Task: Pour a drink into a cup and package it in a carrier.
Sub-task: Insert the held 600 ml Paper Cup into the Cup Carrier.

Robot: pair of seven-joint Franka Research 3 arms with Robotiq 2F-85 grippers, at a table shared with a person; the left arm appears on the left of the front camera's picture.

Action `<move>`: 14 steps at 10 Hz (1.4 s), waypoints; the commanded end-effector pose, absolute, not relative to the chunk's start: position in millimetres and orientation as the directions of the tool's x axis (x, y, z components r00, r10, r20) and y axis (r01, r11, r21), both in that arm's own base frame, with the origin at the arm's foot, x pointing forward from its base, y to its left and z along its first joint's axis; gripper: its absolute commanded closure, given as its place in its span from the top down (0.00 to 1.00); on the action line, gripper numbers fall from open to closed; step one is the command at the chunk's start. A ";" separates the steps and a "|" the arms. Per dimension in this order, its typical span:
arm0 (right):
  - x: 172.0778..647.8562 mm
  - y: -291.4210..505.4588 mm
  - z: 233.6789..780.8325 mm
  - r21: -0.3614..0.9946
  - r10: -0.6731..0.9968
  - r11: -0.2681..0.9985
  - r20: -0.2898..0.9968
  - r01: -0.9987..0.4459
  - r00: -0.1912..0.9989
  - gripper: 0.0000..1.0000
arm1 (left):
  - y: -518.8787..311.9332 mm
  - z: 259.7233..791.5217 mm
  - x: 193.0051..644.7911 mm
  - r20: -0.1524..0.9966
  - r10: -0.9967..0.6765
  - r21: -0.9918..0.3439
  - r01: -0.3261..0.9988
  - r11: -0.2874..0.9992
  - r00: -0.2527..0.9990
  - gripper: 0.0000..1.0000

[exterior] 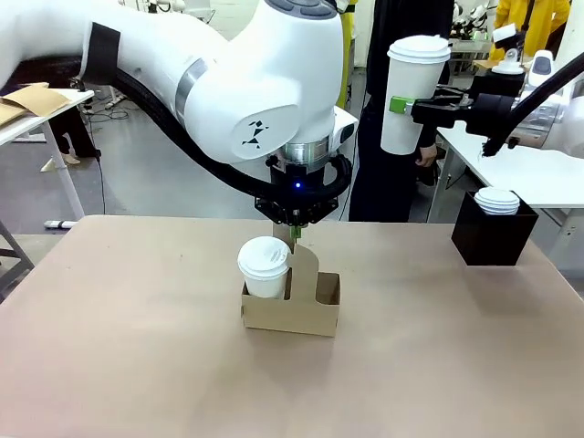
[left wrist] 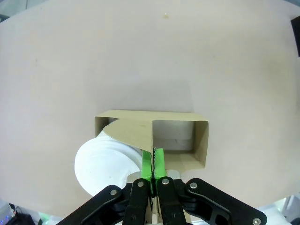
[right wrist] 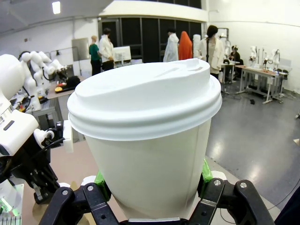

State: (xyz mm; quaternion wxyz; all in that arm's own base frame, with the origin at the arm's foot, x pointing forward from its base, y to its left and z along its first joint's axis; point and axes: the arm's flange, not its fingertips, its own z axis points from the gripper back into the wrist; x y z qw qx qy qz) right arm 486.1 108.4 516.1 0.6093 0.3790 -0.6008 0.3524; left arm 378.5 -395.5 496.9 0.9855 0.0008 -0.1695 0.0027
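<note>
L gripper (exterior: 294, 228): points straight down, centre of front view; jaws pinched shut on carrier's handle tab (exterior: 306, 265), green pads (left wrist: 146, 165) pressed against the cardboard at bottom centre of L wrist view.
Carrier (exterior: 292, 308): brown cardboard, flat on table (exterior: 137, 347), centre of frame, just below L gripper; picture-right slot vacant.
Seated cup (exterior: 265, 267): white w/ white lid, upright in carrier's picture-left slot, touching the tab; lower left of L wrist view.
R gripper (exterior: 401, 108): upper right of front view, well above table; clamped round held cup's wall, green pads (right wrist: 100, 180) on both sides at bottom of R wrist view.
Held cup (exterior: 412, 87): white, lidded, upright, well apart from carrier; mid-frame in R wrist view.
Black box (exterior: 493, 235): right side of table, mid-height in frame; stack of white lids (exterior: 497, 199) on top.
Person (exterior: 392, 173): dark clothes, standing at far side, behind held cup.
</note>
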 end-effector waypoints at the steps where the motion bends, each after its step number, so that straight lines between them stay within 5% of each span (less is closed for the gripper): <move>1: 485.5 110.3 517.6 0.017 -0.021 0.467 1.000 -0.884 0.008 0.80 | -395.4 494.4 376.5 0.340 -0.001 0.000 0.001 1.000 0.940 0.02; 2: 485.5 110.3 517.6 0.017 -0.021 0.467 1.000 -0.884 0.008 0.80 | -395.5 496.9 378.5 0.334 0.005 0.001 -0.006 1.000 0.943 0.08; 3: 485.5 110.3 517.6 0.017 -0.021 0.467 1.000 -0.884 0.008 0.80 | -386.7 502.2 377.3 0.352 -0.012 -0.018 0.019 1.000 0.936 0.62; 4: 485.5 110.3 517.6 0.017 -0.021 0.467 1.000 -0.884 0.008 0.80 | -379.0 511.5 375.8 0.367 -0.017 -0.026 0.028 0.999 0.930 0.67; 5: 485.5 110.3 517.6 0.017 -0.021 0.467 1.000 -0.884 0.008 0.80 | -373.3 523.9 375.5 0.359 -0.040 -0.039 0.058 0.998 0.933 1.00; 6: 486.1 108.4 516.1 0.038 -0.026 0.464 0.999 -0.885 0.030 0.80 | -364.8 534.6 374.0 0.345 -0.064 -0.056 0.088 0.995 0.937 1.00; 7: 493.0 112.6 507.1 0.068 -0.020 0.416 0.998 -0.907 0.065 0.80 | -355.5 546.9 372.0 0.334 -0.090 -0.064 0.118 0.991 0.938 0.75; 9: 510.8 123.4 482.5 0.133 -0.030 0.306 0.991 -0.943 0.130 0.80 | -328.2 575.9 364.4 0.340 -0.152 -0.095 0.194 0.976 0.928 1.00; 14: 513.3 154.3 412.8 0.135 0.003 0.068 0.991 -0.988 0.136 0.80 | -207.0 590.7 352.8 0.336 -0.555 0.032 0.579 0.815 0.761 1.00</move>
